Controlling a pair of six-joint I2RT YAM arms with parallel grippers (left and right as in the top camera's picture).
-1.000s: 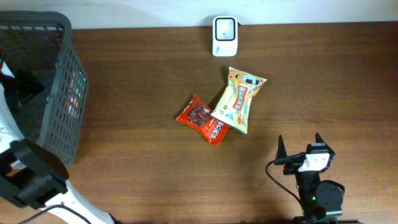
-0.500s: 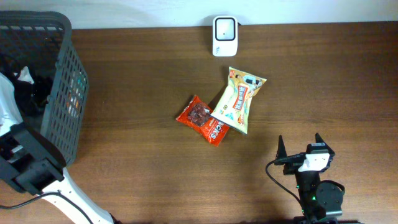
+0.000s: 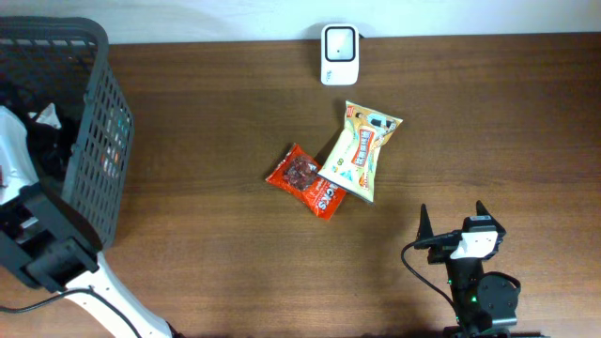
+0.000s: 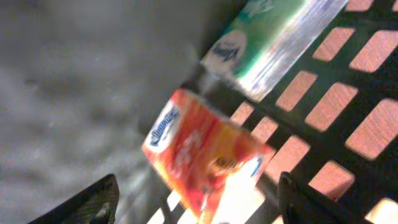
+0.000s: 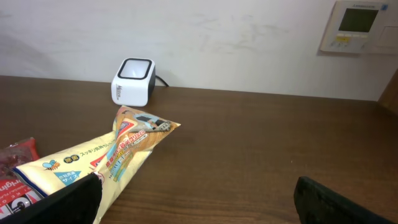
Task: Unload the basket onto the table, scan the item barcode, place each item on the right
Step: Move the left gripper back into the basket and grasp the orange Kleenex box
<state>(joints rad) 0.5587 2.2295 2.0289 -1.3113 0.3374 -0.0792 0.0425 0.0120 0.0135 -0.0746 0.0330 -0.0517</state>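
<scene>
Left hand [image 4: 199, 199], released, has shifted inside the basket [image 3: 94, 160] above an orange pack [image 4: 199, 149].

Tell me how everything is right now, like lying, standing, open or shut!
Yellow snack bag: lying flat, overlapping the red bag's edge.
Red snack bag: lying flat, partly covered.
Scanner: standing upright.
Basket: upright, with packs inside.
Orange pack: inside the basket, tilted.
Green pack: inside the basket, by its wall.
Left gripper: open, inside the basket.
Right gripper: open, empty.
</scene>
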